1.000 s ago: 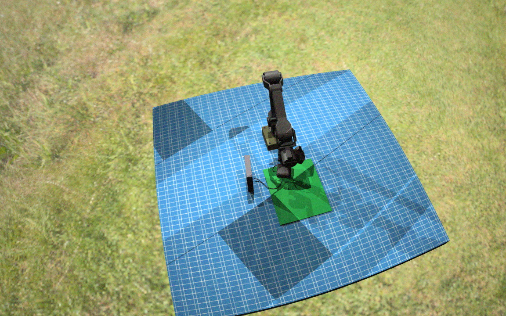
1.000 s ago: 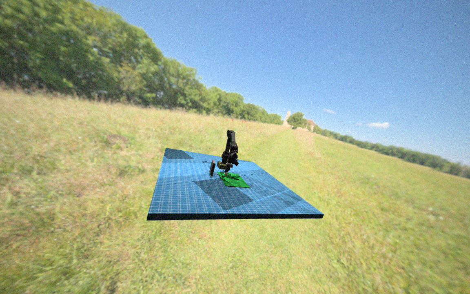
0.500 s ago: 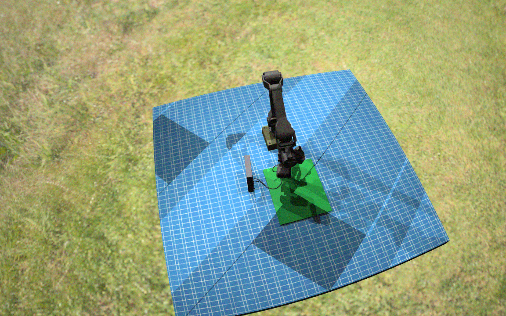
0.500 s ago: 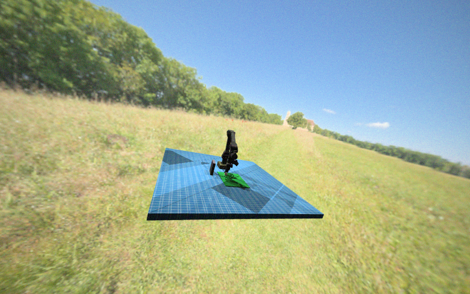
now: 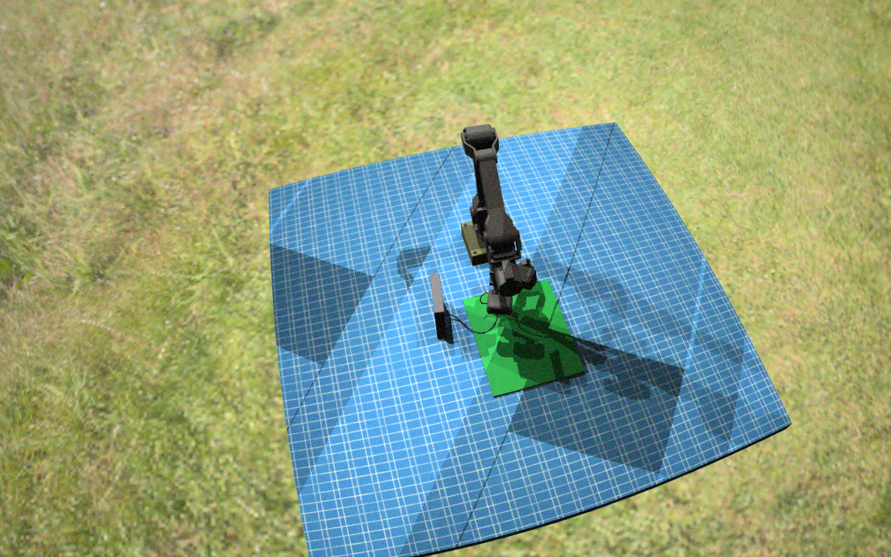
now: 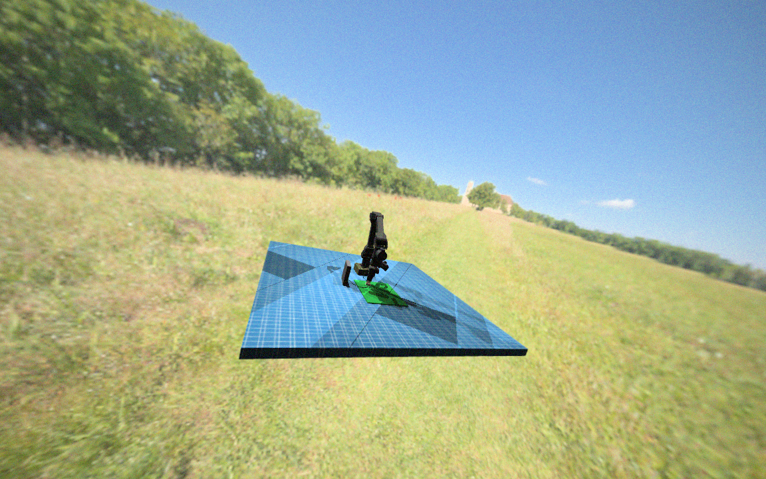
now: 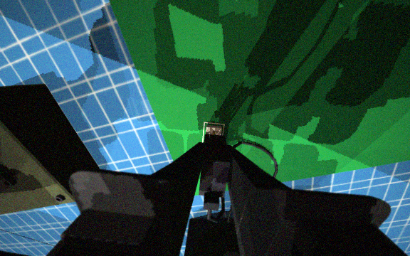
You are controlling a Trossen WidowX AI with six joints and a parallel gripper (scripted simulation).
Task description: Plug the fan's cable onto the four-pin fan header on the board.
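The black parallel-jaw pincer is pictured pinching the small dark plug of the fan's cable, low over a flat green board. A pale-rimmed rectangular header is seen right at the fingertips; whether the plug is seated cannot be told. The thin black cable is looped beside the pincer and is led toward an upright dark-brown slab-shaped fan, stood apart from the board. The jointed black arm is mounted on an olive block base, all carried by a blue, white-gridded bench surrounded by grass.
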